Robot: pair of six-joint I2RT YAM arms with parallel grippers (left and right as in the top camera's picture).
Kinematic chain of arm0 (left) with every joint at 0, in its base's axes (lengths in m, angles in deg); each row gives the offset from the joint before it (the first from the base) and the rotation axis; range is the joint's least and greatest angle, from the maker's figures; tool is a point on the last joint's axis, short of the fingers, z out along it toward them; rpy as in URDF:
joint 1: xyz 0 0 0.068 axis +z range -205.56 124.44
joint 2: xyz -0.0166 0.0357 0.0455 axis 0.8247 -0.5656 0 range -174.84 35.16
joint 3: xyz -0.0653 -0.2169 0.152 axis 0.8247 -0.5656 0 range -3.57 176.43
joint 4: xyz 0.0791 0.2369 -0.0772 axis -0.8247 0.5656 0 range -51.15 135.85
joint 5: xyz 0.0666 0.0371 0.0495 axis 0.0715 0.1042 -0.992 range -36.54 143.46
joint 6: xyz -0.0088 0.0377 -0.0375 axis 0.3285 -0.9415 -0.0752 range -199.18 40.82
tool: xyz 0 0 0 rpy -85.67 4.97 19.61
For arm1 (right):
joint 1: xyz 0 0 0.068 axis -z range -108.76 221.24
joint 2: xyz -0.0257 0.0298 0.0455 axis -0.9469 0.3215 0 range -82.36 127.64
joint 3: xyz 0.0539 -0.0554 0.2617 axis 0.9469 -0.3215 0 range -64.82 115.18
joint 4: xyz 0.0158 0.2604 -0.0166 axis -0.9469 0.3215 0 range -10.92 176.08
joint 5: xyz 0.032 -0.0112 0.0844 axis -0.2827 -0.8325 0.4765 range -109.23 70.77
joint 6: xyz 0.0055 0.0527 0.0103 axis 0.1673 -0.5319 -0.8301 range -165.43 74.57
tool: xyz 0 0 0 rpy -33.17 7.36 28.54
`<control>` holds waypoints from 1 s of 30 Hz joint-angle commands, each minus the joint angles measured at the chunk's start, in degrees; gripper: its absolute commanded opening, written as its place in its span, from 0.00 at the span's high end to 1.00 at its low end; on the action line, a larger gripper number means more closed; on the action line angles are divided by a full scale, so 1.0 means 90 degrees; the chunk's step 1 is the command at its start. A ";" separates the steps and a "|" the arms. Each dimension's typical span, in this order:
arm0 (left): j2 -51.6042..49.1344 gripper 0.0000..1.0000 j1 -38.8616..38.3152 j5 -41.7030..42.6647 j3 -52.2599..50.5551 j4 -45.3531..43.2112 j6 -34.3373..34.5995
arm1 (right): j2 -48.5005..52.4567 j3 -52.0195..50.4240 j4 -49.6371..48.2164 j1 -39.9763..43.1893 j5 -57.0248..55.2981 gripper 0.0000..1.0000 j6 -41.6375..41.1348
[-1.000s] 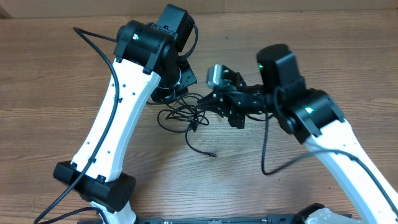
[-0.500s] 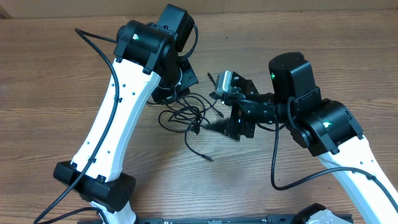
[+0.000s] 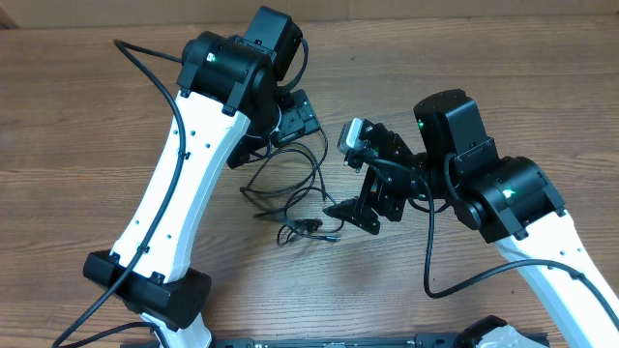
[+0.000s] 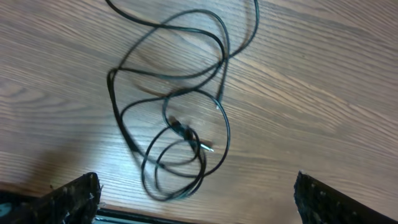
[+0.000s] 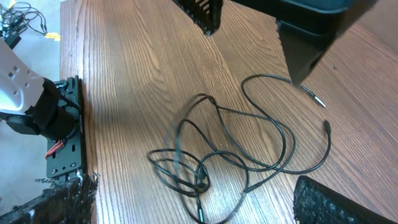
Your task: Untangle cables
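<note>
The cables [image 3: 295, 193] are thin black cords lying in loose, overlapping loops on the wooden table between the two arms. In the left wrist view the cables [image 4: 177, 118] lie flat below my left gripper [image 4: 196, 202], with a small silvery plug tip near the middle. That gripper's jaws stand wide apart and hold nothing. My left gripper [image 3: 293, 121] hangs over the far end of the loops. My right gripper [image 5: 199, 205] is open and empty above the cables [image 5: 230, 155]. My right gripper [image 3: 353, 188] sits just right of the loops.
The table's front edge carries a black mounting rail [image 5: 62, 143] and the arm bases [image 3: 145, 285]. Thicker black arm cables [image 3: 430, 261] trail across the wood at the right. The left arm's fingers [image 5: 202, 12] show at the top of the right wrist view.
Both grippers have gone from shut to open and let go of the cables. The cords have dropped and now lie in loops of a different shape. The right gripper has drawn back to the right.
</note>
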State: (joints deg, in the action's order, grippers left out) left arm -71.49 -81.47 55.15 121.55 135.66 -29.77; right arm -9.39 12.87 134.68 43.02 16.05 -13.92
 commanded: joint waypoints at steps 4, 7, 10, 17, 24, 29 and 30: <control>0.0100 0.00 -0.0044 -0.0525 -0.0607 -0.0002 -0.0112 | -0.0022 0.0119 0.0131 -0.0029 -0.0335 0.00 -0.0027; 0.0100 0.00 -0.0041 -0.0561 -0.1212 -0.0005 -0.0107 | -0.0022 0.0119 0.0219 -0.0029 -0.0418 0.00 -0.0029; 0.0100 0.00 -0.0041 -0.0593 -0.1882 -0.0104 -0.0109 | -0.0022 0.0119 0.0248 -0.0029 -0.0476 0.00 -0.0372; 0.0100 0.00 -0.0041 -0.0590 -0.3045 -0.0282 -0.0117 | -0.0022 0.0117 0.0522 -0.0029 -0.1367 0.00 -0.1940; 0.0100 0.00 -0.0049 -0.0549 -0.3492 0.0005 -0.0668 | -0.0022 0.0114 0.0894 -0.0029 -0.2193 0.00 -0.3475; 0.0100 0.00 -0.0046 -0.0396 -0.4080 0.0002 -0.1064 | -0.0010 0.0114 0.1149 -0.0029 -0.2684 0.00 -0.4182; 0.0100 0.00 -0.0046 -0.0481 -0.4248 -0.0017 -0.1056 | 0.0002 0.0114 0.1209 -0.0029 -0.2739 0.00 -0.4214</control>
State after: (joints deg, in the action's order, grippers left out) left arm -71.45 -81.47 51.46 86.90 135.49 -36.44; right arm -9.39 12.89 145.12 43.02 -4.38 -45.85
